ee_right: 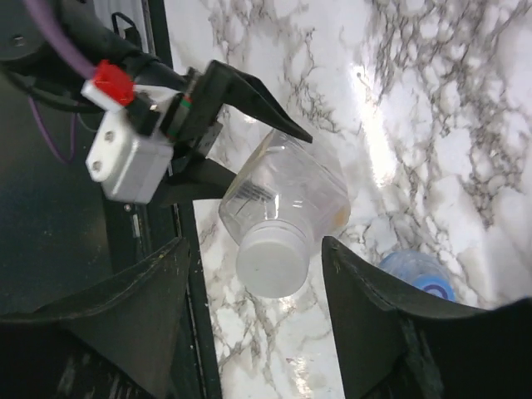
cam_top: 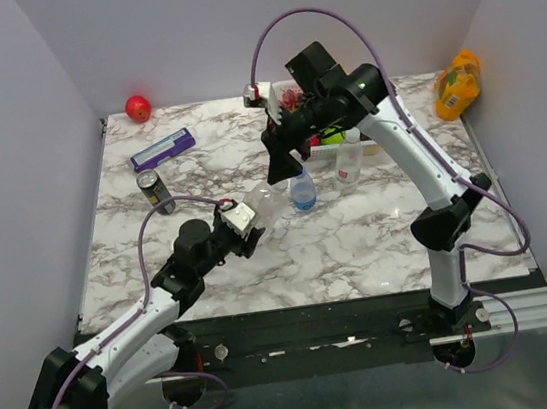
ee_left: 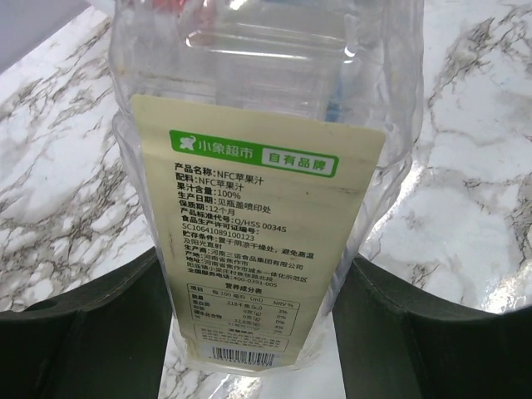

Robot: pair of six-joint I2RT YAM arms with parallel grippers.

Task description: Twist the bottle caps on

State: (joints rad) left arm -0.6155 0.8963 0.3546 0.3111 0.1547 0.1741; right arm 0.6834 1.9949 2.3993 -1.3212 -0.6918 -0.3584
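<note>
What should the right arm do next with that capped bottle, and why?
Probably close the right gripper on the white cap and twist to check its seating: the cap sits on the yellow-labelled bottle, clamped by the left gripper, while the right fingers stand apart beside the cap. Whether it is tight cannot be told.

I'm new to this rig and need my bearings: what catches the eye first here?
The left gripper clamps a tilted clear plastic bottle with a cream label, topped by a white round cap, at mid-scene. The right gripper hangs open just over that cap, and a blue-capped clear bottle stands beside.
</note>
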